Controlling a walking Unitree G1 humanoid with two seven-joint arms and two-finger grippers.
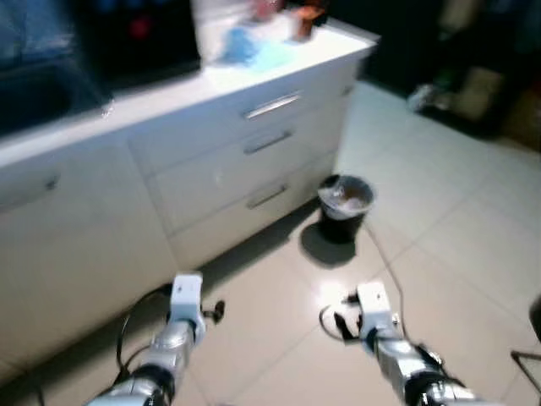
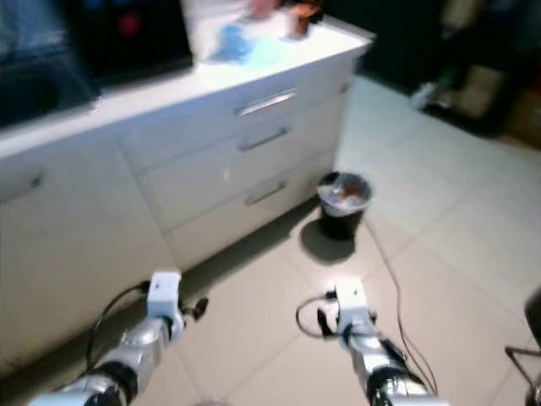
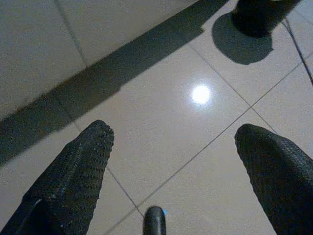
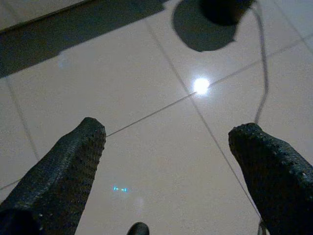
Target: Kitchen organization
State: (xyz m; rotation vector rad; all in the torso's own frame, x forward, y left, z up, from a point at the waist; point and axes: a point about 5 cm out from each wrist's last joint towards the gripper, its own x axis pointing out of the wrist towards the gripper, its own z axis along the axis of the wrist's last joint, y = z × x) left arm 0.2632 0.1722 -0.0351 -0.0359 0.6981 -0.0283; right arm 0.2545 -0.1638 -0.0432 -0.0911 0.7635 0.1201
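Both pincers spread apart over pale floor tiles beside white drawers

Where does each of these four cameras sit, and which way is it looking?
Left eye, right eye: on the head, looking down at white drawers, a black bin and both silver arms.
Left wrist: along the open left pincer at floor tiles.
Right wrist: along the open right pincer.
All views share the bin.
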